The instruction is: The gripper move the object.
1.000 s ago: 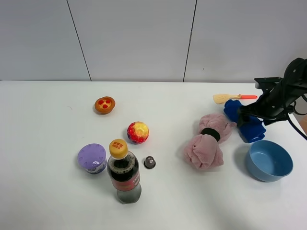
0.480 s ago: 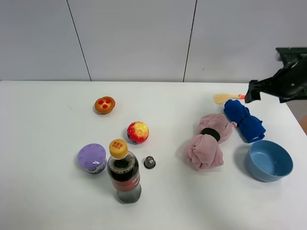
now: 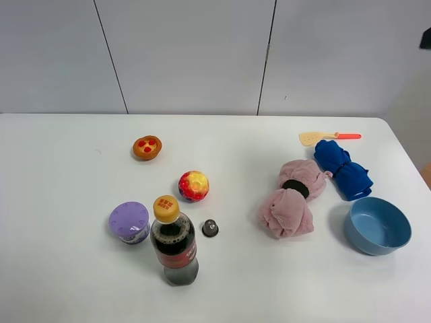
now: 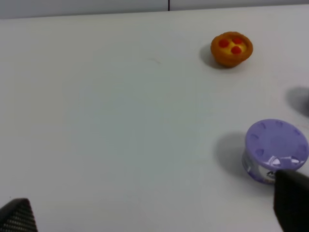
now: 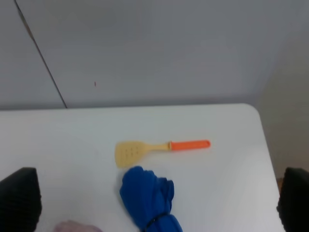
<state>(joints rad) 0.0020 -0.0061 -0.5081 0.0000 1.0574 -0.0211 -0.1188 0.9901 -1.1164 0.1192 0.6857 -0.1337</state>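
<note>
A rolled blue cloth (image 3: 343,168) lies on the white table (image 3: 256,148) at the right, between a pink cloth bundle (image 3: 291,197) and a blue bowl (image 3: 378,225). It also shows in the right wrist view (image 5: 147,198). My right gripper (image 5: 157,203) is open and empty, high above the table's back right corner. Only a dark tip of that arm (image 3: 425,37) shows in the exterior view. My left gripper (image 4: 154,210) is open and empty, above the table's left part, near a purple-lidded jar (image 4: 275,150).
A yellow spatula with an orange handle (image 3: 326,137) lies behind the blue cloth. On the left stand a cola bottle (image 3: 173,242), the purple-lidded jar (image 3: 129,222), a small dark cap (image 3: 211,227), a red-yellow ball (image 3: 194,186) and a toy tart (image 3: 147,147).
My right arm has lifted away from the blue cloth and withdrawn up and to the right, almost out of the exterior view. The blue cloth stays on the table.
</note>
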